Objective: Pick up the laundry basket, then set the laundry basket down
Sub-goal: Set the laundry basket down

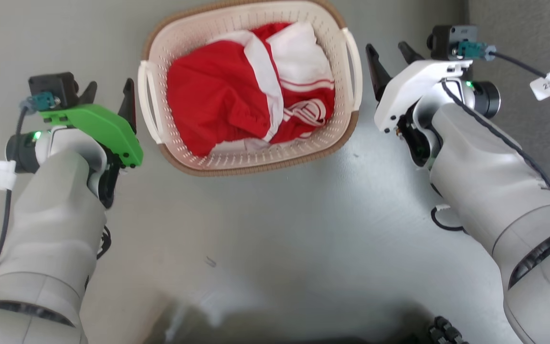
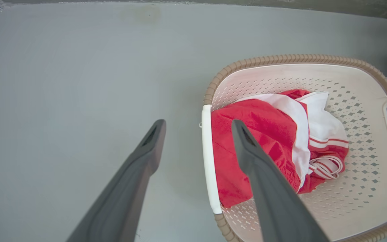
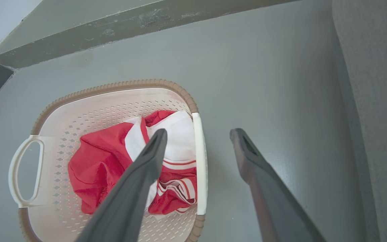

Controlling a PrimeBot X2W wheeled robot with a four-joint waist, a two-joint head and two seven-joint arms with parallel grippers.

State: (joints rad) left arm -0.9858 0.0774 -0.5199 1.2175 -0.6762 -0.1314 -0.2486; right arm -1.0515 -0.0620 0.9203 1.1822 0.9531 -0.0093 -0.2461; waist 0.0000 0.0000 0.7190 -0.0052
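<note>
Closest to the lens, at the lower left of the head view, pale left forearm point(image 1: 50, 215), running up to a green wrist cover point(image 1: 98, 126). Beyond that, left gripper point(image 1: 110, 86): two dark fingers spread wide, holding nothing, pointing up the view, just beside the basket's left short side and not touching it. Seen from the left wrist, left gripper point(image 2: 197, 122) equally wide apart, one finger over bare grey floor point(image 2: 62, 101), the other overlapping the garment point(image 2: 281, 127) in the picture, with the white left handle point(image 2: 208, 158) showing in the gap; hard to tell whether above that handle or level with it. Between the two arms, at the top middle of the head view, laundry basket point(image 1: 189, 38), resting on the floor: cream-white, rounded-rectangular, with perforated walls, a brown braided-look rim and a white loop on each short side, left handle point(image 1: 148, 102) and right handle point(image 1: 354, 67). Inside, crumpled red and white garment point(image 1: 217, 100) with thin red stripes on a white band, covering most of the bottom. Further right, right gripper point(image 1: 386, 47) ahead of a white wrist cover point(image 1: 413, 86): fingers likewise spread wide, empty, just beside the right handle, a narrow strip of floor between. From the right wrist, right gripper point(image 3: 198, 131) parted the same way, right handle point(image 3: 201, 161) in the gap, one finger across the garment, the other over floor. Lower right of the head view, pale right forearm point(image 1: 485, 162).
</note>
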